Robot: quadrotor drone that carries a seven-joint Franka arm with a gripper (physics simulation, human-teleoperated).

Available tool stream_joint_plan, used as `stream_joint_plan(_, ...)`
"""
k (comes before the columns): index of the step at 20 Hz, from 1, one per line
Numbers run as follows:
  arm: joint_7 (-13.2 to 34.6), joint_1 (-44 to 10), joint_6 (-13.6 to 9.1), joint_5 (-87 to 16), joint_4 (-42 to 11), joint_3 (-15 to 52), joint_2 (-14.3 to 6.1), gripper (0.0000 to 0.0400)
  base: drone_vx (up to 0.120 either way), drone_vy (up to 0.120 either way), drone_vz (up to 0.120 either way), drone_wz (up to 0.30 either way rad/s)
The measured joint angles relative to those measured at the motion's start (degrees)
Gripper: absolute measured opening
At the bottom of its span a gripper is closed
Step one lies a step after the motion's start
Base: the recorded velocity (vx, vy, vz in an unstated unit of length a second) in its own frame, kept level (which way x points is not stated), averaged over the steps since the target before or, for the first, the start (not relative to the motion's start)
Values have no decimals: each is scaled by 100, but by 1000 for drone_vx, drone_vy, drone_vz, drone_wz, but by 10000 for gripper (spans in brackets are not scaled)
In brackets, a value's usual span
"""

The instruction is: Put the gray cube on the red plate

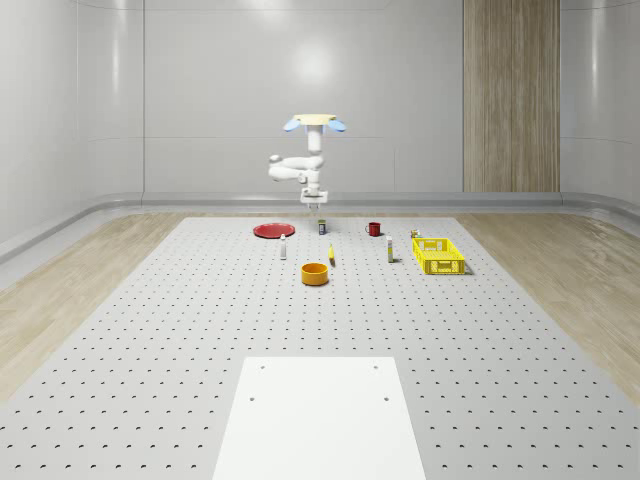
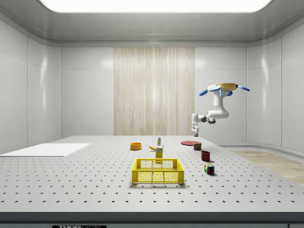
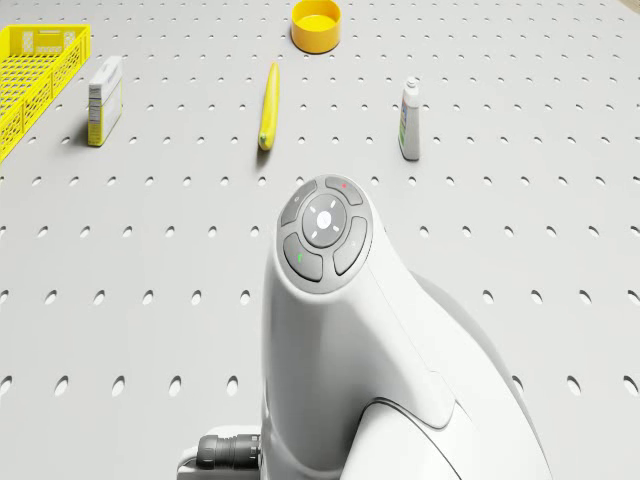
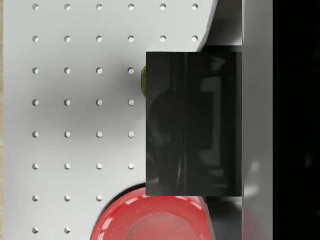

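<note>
Two fingers (image 4: 235, 120) clamp the gray cube (image 4: 192, 122), drone (image 1: 314, 123) hovering beside the red plate (image 1: 272, 231).

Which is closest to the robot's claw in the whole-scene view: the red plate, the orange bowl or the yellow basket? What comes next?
From the gripper:
1. Red plate, just below it, toward the view's left.
2. Orange bowl, farther down, nearer the camera.
3. Yellow basket, off to the view's right.

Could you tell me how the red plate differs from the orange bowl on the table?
The red plate is flat and wide; the orange bowl is taller, with upright walls. The plate is red, the bowl orange-yellow. In the whole-scene view the plate lies farther back and more to the left, near the hovering drone; the bowl sits nearer the camera. Both are round and rest on the table.
</note>
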Motion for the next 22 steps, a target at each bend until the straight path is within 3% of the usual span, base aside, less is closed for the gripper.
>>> stream_joint_plan(11, 18, -23, 87, 39, 4, 12, -94, 251, -15, -120, 0, 0)
stream_joint_plan(17, 27, -34, 129, 58, 6, 18, -139, 251, -80, -120, 0, 0)
stream_joint_plan(22, 33, -43, 161, 72, 8, 22, -174, 251, 0, -120, -120, 0)
